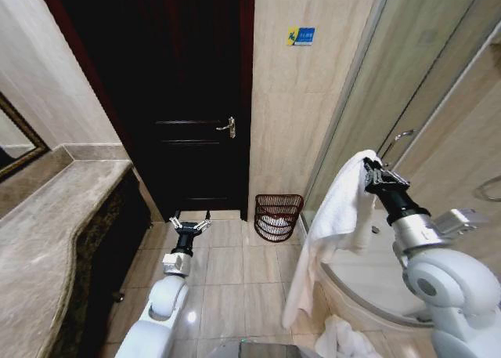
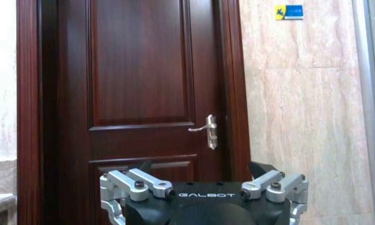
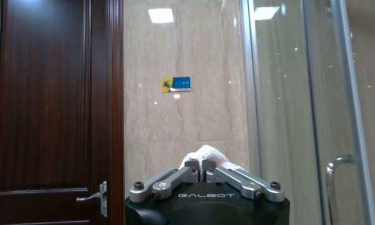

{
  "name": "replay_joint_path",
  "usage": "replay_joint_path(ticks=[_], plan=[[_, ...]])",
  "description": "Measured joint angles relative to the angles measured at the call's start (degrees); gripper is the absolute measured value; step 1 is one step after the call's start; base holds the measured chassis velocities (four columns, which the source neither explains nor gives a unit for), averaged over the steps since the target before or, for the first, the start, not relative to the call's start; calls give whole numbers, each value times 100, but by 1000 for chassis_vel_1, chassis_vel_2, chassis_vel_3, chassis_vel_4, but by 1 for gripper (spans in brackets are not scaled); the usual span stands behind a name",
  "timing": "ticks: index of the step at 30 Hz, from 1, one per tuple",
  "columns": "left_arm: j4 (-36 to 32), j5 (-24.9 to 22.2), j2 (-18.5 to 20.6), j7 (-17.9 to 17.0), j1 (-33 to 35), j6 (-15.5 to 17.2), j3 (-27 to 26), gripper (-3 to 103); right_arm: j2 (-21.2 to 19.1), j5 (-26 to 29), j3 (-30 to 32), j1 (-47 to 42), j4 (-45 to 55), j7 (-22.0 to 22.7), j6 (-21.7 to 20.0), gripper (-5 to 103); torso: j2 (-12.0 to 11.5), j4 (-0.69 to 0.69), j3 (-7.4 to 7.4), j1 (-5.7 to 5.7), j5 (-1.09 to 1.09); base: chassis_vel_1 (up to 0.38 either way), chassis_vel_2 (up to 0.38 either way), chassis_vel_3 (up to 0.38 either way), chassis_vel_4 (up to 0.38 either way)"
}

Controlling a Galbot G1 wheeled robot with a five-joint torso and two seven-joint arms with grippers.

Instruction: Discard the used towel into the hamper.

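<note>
The right gripper (image 1: pixel 366 168) pinches the white towel (image 1: pixel 333 225) tight at its top, well above and right of the hamper (image 1: pixel 277 215) by the wall; the left gripper (image 1: pixel 190 225) hangs spread and empty. The towel's long tail could snag the tub rim (image 1: pixel 344 295) or drape outside the small hamper.

Ahead of me stands a dark wooden door (image 1: pixel 184 115) with a silver lever handle (image 1: pixel 228 126), set in beige marble-look walls (image 1: pixel 290 123). Beige floor tiles (image 1: pixel 227 268), marble vanity counter (image 1: pixel 47 233) left, glass shower enclosure (image 1: pixel 415 84) right.
</note>
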Motion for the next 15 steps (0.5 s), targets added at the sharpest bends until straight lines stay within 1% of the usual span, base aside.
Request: replay_joint_path(ticks=[9,15], plan=[[2,1,-36,40,3,169,29,100,43,-45,-20,-23,15,-6,2,1,0,0,0,0,2,-71,75,77,-73],[15,0,-29,42,-30,183,39,100,33,-45,13,-30,15,-3,4,1,0,0,0,0,1,-62,100,93,-53]])
